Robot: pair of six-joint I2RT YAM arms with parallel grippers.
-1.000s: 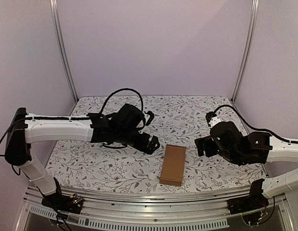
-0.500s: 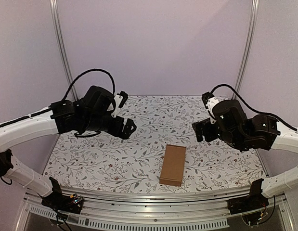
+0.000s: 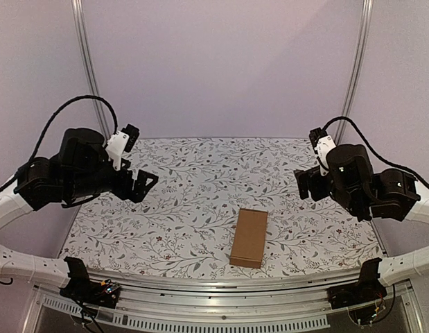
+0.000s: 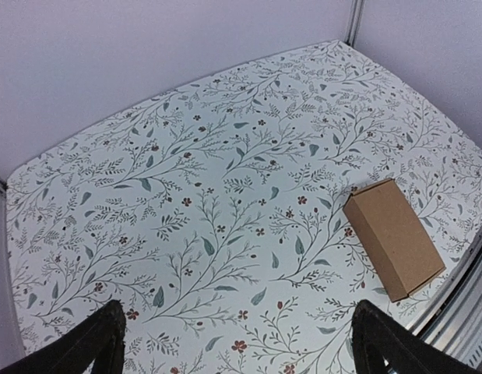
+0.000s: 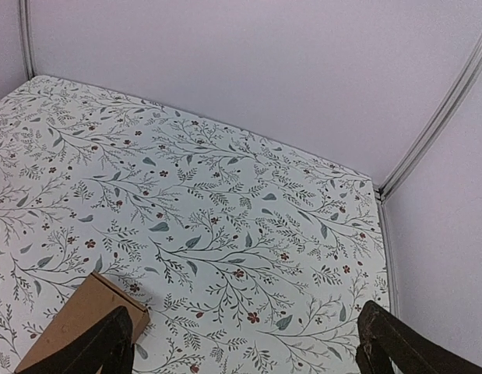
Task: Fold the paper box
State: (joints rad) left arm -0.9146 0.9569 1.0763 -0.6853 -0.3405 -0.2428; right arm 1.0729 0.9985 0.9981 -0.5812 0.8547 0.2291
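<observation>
Left fingers (image 4: 93, 343) and right fingers (image 5: 100, 347) were withdrawn high off the box (image 3: 249, 238), left open, empty. Unheld, it could spring back open.

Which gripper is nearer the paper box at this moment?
Right. The right gripper hovers open, beyond and to the right of the paper box, fairly close. The left gripper, also open, is raised well off to the box's left, clearly farther away.
</observation>
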